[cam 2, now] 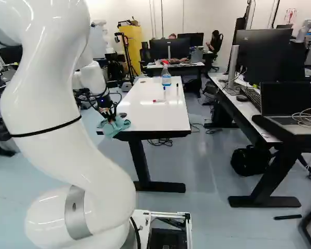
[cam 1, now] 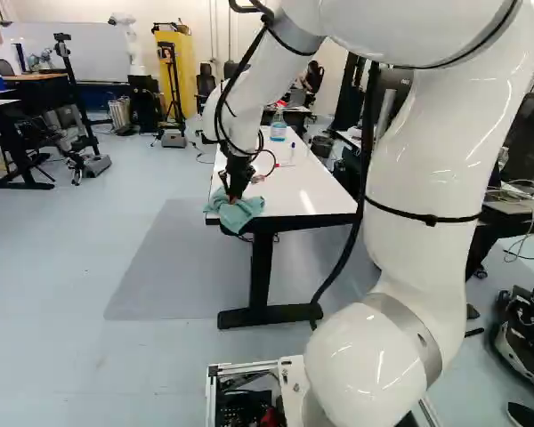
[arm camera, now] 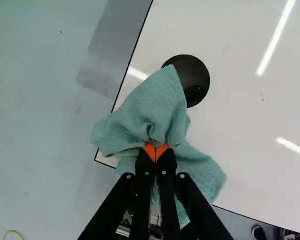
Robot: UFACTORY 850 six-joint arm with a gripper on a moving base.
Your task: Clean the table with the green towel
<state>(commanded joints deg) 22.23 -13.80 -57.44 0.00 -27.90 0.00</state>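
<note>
Closed on a pinch of cloth, the claw (cam 1: 234, 196) points down at the near left corner of the white bench (cam 1: 294, 191), with pale floor (cam 1: 62, 267) to the left. Well beyond it, from left to right in the left base view, are a whiteboard (cam 1: 76, 55), a wheeled stand (cam 1: 96, 166), another robot (cam 1: 127, 44) and a yellow cabinet (cam 1: 185, 71). Farther along the bench than the claw and to its right are a small red thing (cam 2: 159, 101), a couple of slim pens (cam 2: 164, 92) and a spray bottle (cam 2: 166, 79) of blue liquid. Well to the right, across a gap, a white-topped desk (cam 2: 249, 110) carries a monitor (cam 2: 264, 57) and a laptop (cam 2: 286, 98). The green towel (arm camera: 157, 102) is bunched around and under the claw (arm camera: 155, 151), partly on the bench top and partly over its edge. Just ahead of the fingertips, the cloth partly covers a round black thing (arm camera: 192, 77) on the bench. Both orange pads (arm camera: 149, 151) stand close together, gripping the towel's gathered folds between them.
</note>
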